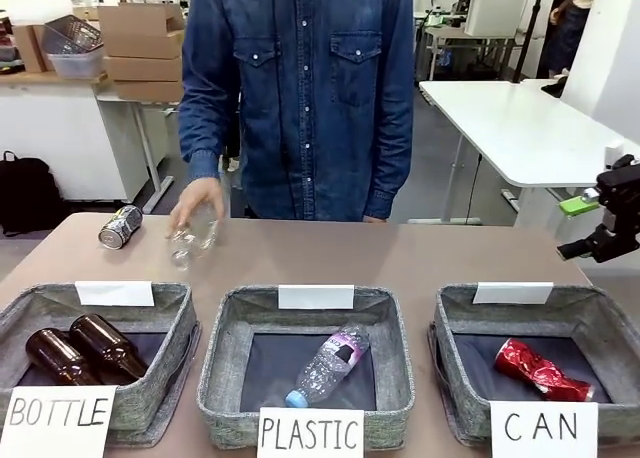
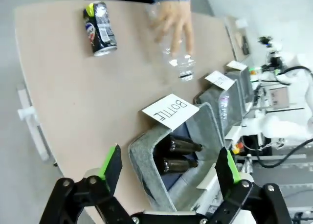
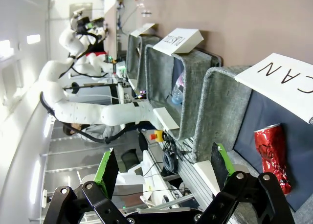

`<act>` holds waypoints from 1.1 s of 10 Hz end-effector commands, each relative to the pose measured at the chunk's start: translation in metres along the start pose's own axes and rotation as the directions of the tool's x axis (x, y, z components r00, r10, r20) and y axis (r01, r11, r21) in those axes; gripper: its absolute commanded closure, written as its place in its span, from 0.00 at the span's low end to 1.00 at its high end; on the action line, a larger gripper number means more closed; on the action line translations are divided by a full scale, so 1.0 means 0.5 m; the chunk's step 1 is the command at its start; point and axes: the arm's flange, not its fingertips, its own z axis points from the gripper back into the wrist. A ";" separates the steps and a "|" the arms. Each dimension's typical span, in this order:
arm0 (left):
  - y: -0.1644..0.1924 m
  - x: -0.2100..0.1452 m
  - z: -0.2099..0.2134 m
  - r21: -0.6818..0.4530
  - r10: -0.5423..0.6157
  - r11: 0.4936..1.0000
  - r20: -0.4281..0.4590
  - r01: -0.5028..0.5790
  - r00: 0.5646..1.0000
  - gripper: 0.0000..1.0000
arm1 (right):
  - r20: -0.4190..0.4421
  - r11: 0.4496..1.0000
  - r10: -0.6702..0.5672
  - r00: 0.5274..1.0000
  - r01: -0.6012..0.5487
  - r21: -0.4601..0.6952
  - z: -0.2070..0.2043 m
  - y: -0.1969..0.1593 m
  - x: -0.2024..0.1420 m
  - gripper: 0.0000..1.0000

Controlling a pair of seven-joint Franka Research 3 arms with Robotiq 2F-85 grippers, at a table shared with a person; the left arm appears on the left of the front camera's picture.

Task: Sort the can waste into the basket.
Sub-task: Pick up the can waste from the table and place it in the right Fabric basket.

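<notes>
A silver-grey can (image 1: 121,226) with dark print lies on its side at the table's far left; the left wrist view shows this can (image 2: 100,28) too. A dented red can (image 1: 541,368) lies inside the grey CAN basket (image 1: 452,308) at the right. My right gripper (image 3: 164,168) hangs open beside that basket's wall (image 3: 220,111), near the red can (image 3: 273,155), and nothing sits between its jaws. It shows at the right edge of the front view (image 1: 592,228). My left gripper (image 2: 168,165) is open to the left of the BOTTLE basket (image 2: 146,150), far from the silver can.
A person in a denim shirt stands across the table, one hand (image 1: 197,203) on a clear plastic bottle (image 1: 193,240) beside the silver can. The BOTTLE basket (image 1: 20,308) holds two brown bottles. The PLASTIC basket (image 1: 225,318) holds a clear bottle.
</notes>
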 end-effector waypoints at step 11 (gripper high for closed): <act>-0.041 0.160 -0.382 0.279 -0.006 0.954 -0.348 0.110 0.937 0.00 | 0.010 1.000 0.009 1.000 -0.009 -0.006 -0.001 0.003 0.000 0.00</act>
